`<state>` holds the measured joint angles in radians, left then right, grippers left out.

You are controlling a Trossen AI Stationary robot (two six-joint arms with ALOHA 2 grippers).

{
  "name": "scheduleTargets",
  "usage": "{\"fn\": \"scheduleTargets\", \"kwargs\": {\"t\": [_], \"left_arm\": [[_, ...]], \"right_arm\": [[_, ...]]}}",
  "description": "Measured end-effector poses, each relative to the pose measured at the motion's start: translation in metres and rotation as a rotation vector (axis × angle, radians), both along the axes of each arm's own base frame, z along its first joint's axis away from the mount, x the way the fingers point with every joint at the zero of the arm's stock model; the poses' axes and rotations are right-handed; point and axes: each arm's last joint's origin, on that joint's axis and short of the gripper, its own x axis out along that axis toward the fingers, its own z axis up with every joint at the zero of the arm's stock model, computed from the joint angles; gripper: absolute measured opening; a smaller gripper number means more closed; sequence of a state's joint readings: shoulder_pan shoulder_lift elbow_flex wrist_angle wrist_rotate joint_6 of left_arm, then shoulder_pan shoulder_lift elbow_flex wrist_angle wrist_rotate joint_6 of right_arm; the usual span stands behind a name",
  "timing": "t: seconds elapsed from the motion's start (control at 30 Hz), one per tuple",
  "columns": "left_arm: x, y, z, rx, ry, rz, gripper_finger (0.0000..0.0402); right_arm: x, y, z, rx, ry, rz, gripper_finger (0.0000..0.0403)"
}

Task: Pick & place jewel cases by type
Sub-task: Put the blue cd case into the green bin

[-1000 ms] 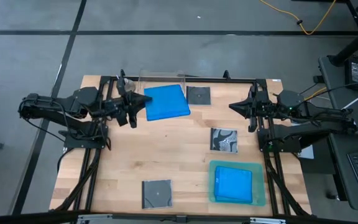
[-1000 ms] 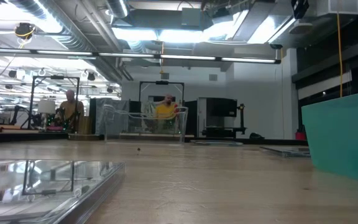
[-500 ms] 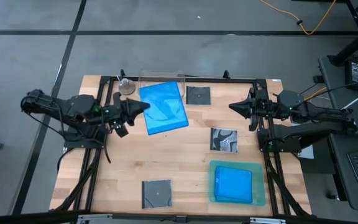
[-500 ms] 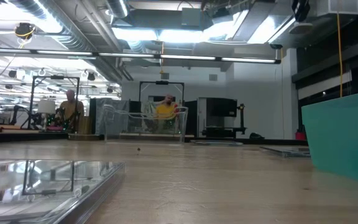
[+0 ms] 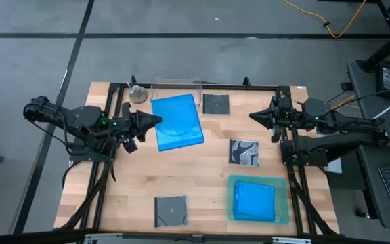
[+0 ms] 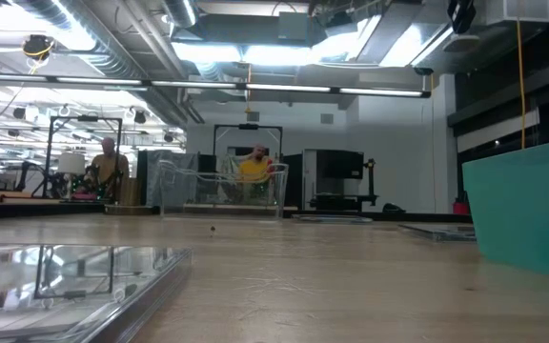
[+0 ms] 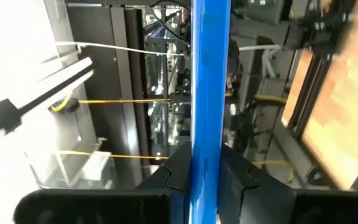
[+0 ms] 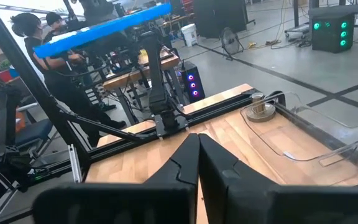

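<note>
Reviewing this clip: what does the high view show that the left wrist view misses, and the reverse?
Only the high view shows the layout: three small dark square cases on the wooden table, a blue case in the green translucent tray, the clear plastic tub, and the right gripper waiting shut at the right side.

Only the left wrist view shows the grip up close: dark fingers pinching the case edge-on.

Both show the left gripper holding the bright blue rectangular case.
</note>
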<state>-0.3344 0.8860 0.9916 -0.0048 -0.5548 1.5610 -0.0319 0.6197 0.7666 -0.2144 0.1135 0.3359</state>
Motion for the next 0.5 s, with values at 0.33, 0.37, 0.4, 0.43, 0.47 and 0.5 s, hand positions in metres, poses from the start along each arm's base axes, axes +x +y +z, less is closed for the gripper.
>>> {"fn": "scheduleTargets", "kwargs": {"t": [0.33, 0.37, 0.4, 0.43, 0.47, 0.5], "left_arm": [[0.0004, -0.0024, 0.0001, -0.317, -0.062, -0.113, 0.0035], [0.0005, -0.0026, 0.0001, -0.351, -0.068, -0.121, 0.0035], [0.0005, -0.0028, 0.0001, -0.388, -0.073, -0.132, 0.0035], [0.0005, -0.0030, 0.0001, -0.428, -0.078, -0.143, 0.0035], [0.0006, -0.0032, 0.0000, -0.465, -0.083, -0.152, 0.0035], [0.0006, -0.0033, 0.0000, -0.503, -0.089, -0.159, 0.0035]], "right_arm": [[0.0000, 0.0000, 0.0000, -0.005, 0.000, 0.000, 0.0023], [0.0000, 0.0000, 0.0000, -0.004, 0.000, 0.000, 0.0023], [0.0000, 0.0000, 0.0001, -0.004, 0.000, 0.000, 0.0023], [0.0000, 0.0000, 0.0001, -0.005, 0.000, 0.000, 0.0022], [0.0000, 0.0000, 0.0001, -0.006, 0.000, 0.000, 0.0020], [0.0000, 0.0000, 0.0001, -0.009, 0.001, 0.000, 0.0018]]}}
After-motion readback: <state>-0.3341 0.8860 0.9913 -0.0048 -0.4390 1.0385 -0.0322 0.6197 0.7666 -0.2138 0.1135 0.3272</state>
